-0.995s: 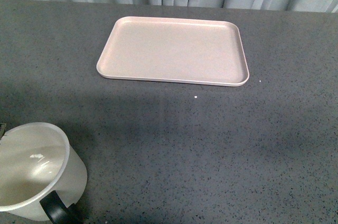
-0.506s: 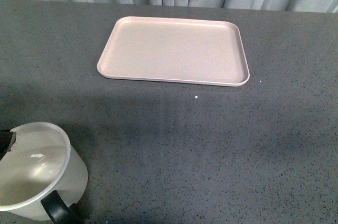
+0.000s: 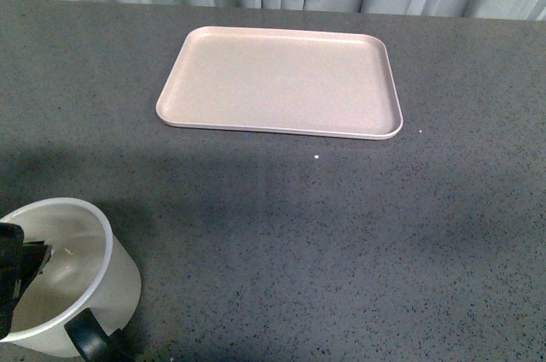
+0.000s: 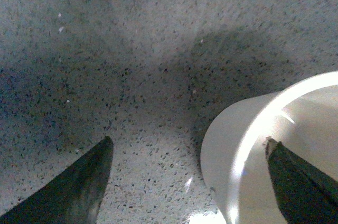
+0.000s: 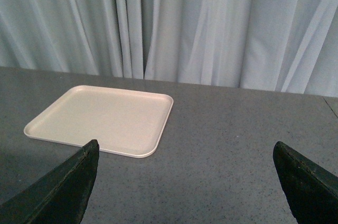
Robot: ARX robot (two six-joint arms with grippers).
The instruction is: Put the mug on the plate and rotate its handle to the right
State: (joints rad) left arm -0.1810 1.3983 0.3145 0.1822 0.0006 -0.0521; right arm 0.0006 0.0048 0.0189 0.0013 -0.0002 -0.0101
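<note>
The left claw (image 4: 188, 140) stands spread astride the wall of the white mug (image 3: 81, 268), one finger inside, seemingly ready to pinch it, since it sits at the near-left corner of the bench (image 3: 341, 234), well apart from the bare plate (image 3: 281, 80), while the right claw (image 5: 185, 143) hangs spread

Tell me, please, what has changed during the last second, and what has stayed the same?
The left claw has come into the front view from the lower left, moving in over the mug. One finger is now inside the mug's opening and the other is outside its wall. The jaws are open, so nothing is gripped yet. The mug, its handle and the plate have not moved.
</note>
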